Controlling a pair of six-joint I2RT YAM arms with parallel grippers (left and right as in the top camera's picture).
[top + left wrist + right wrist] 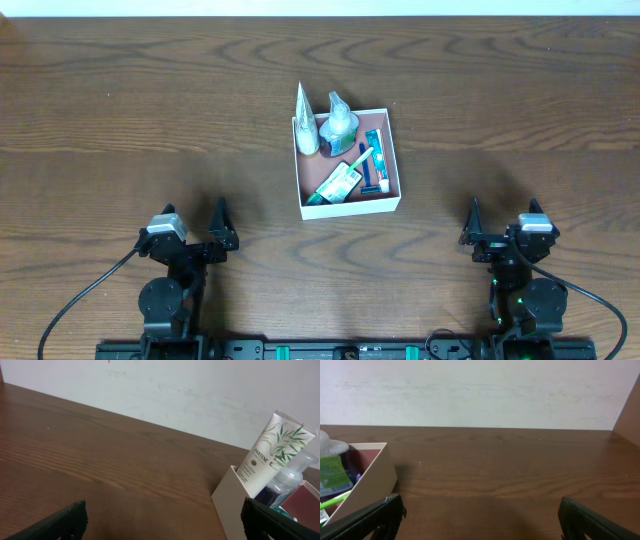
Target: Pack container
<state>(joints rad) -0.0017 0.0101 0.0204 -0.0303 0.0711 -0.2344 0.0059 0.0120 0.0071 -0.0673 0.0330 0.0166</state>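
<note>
Both my arms low at near table edge, wrists level, pointing forward over wood. My left gripper [192, 222] spread wide, holds nothing. My right gripper [505, 220] same: wide apart, holds nothing.

Container [350, 209] – one, mid-table, ahead and between both arms, well apart from each. Open side up; square, no long axis; sides skewed slightly off table edge.

Inside: one white tube [305, 128] upright in far-left corner, one clear bottle [340, 124] beside it, one teal carton [375, 152] along right wall, one green packet [339, 183] – smaller bits overlap, count unsure.
</note>
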